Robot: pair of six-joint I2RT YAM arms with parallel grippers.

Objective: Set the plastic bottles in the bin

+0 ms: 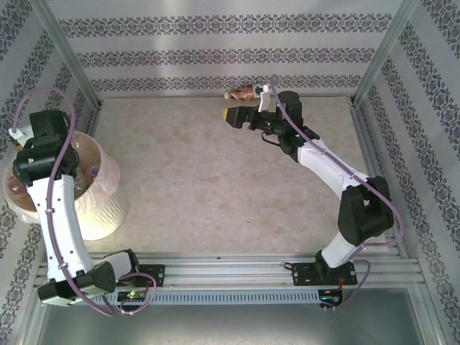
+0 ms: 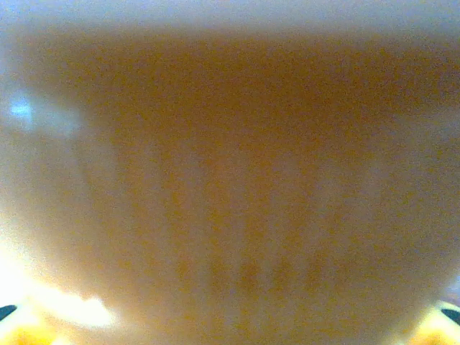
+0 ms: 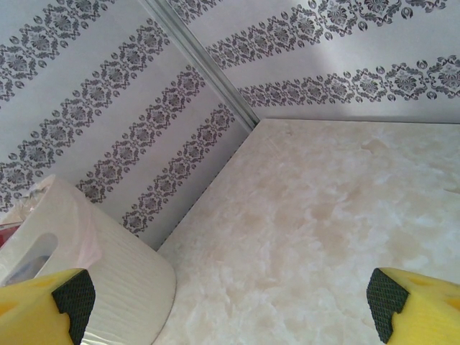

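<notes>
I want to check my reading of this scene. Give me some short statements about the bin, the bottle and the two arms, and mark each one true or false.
1. The bin stands upright at the left side of the table. True.
2. The right tool is shut on a bottle. False: its fingers stand wide apart, with nothing between them.
3. A brown bottle lies by the far wall, close to the right tool. True.
4. The left arm reaches to the middle of the table. False: it bends over the bin.
</notes>
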